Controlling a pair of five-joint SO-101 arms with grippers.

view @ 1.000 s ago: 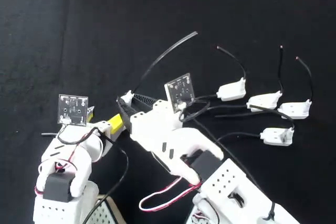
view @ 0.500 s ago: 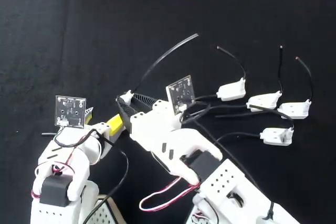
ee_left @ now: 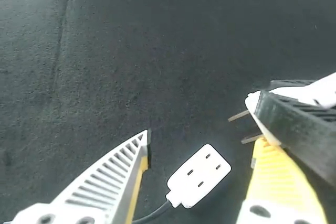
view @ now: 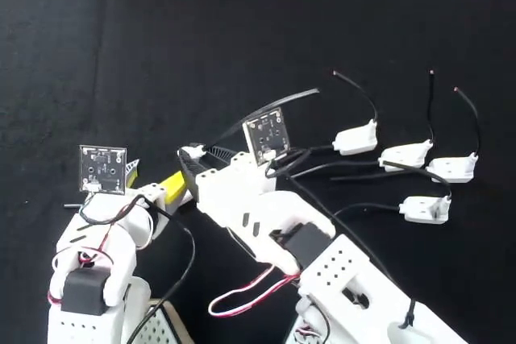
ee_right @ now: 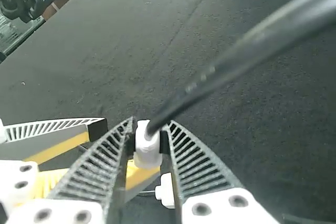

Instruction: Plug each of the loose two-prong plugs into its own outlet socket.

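Left wrist view. Left gripper [ee_left: 202,139] has its fingers spread wide: white ribbed finger [ee_left: 107,174] on one side, yellow finger [ee_left: 273,182] on the other. White outlet socket [ee_left: 199,176] lies flat on the black cloth [ee_left: 173,35] between them, slots up, touching neither. A black ribbed finger [ee_left: 296,121] holds a two-prong plug [ee_left: 254,103], prongs bare, one just beside the yellow fingertip.

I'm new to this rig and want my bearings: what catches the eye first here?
Low over the black table, the right gripper is clamped on a white two-prong plug whose black cord sweeps up and away. Its bare prongs hover close to a white outlet socket lying between the open fingers of the left gripper. Four more white cord pieces lie farther right.
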